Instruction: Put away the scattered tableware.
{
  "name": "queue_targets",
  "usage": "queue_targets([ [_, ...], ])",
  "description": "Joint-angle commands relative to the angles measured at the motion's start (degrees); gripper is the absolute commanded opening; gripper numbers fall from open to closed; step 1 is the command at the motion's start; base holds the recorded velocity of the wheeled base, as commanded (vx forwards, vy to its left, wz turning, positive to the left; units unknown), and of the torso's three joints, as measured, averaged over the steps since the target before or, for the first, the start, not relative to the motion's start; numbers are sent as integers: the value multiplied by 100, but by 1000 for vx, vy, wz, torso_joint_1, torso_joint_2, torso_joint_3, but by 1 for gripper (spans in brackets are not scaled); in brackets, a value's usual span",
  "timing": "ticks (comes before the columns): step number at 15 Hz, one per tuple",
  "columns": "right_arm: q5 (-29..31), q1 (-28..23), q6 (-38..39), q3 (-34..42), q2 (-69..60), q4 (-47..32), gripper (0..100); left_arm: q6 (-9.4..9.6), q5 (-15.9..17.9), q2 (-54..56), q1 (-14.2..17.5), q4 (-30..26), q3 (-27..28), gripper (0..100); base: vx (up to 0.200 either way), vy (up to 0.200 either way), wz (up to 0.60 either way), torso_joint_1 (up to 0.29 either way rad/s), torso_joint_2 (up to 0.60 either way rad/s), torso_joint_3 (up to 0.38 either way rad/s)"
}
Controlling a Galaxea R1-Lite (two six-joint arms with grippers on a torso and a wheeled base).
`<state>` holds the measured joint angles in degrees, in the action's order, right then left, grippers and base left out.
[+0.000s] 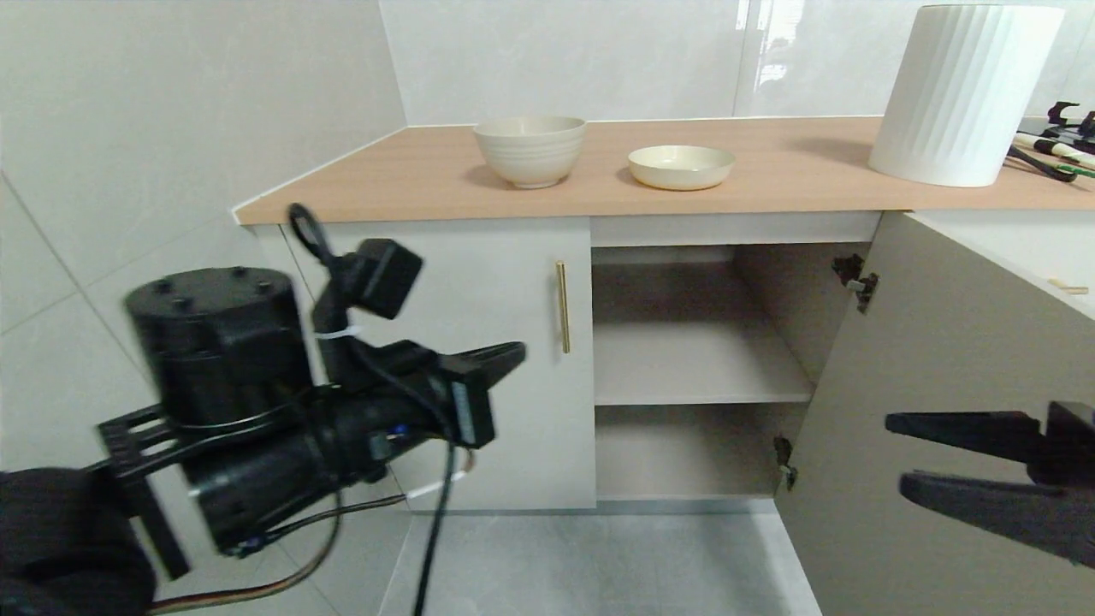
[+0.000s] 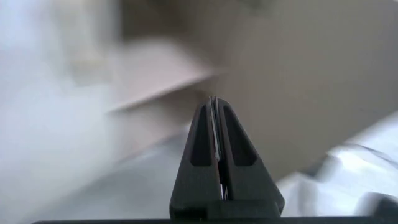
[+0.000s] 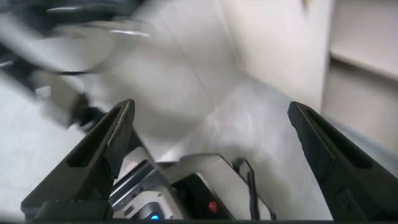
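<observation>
The ribbed bowl (image 1: 530, 150) and shallow dish (image 1: 681, 166) sit on the counter (image 1: 787, 184) above the open cabinet (image 1: 684, 299). The left gripper (image 1: 505, 352) hangs low with jaws pressed together, the right gripper (image 1: 896, 452) with jaws wide. Rising toward the dish, the right gripper could strike the open door (image 1: 941, 359) beside it.
</observation>
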<state>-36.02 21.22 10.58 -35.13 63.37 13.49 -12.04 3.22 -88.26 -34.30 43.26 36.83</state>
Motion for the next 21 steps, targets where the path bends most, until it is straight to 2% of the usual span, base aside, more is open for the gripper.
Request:
queue_targets([
  [1, 131, -83, -3, -521, 1213, -31, 100, 493, 3, 1610, 1145, -20, -1292, 0, 0, 0, 0, 0, 0, 0],
  [3, 658, -39, -3, -503, 1257, -101, 100, 519, 65, 1733, 1242, -125, -1380, 0, 0, 0, 0, 0, 0, 0],
  [6, 2425, 57, -3, -749, 1160, -339, 100, 536, 65, 1733, 1286, -521, -1204, 0, 0, 0, 0, 0, 0, 0],
  [7, 3005, 180, -3, -828, 1081, -418, 100, 484, 74, 1742, 1453, -600, -1099, 100, 0, 0, 0, 0, 0, 0],
  [8, 3400, 259, -3, -872, 993, -541, 100, 396, 74, 1742, 1620, -661, -976, 100, 0, 0, 0, 0, 0, 0],
  [11, 3532, 277, 5, -890, 844, -655, 100, 378, 65, 1751, 1804, -960, -774, 100, 0, 0, 0, 0, 0, 0],
  [16, 3550, 277, 5, -969, 721, -866, 100, 378, 109, 2173, 1804, -2349, -273, 100, 0, 0, 0, 0, 0, 0],
  [21, 3550, 330, 5, -960, 695, -866, 100, 378, 153, 2208, 1804, -2604, -202, 100, 40, 0, 0, 0, 0, 1],
])
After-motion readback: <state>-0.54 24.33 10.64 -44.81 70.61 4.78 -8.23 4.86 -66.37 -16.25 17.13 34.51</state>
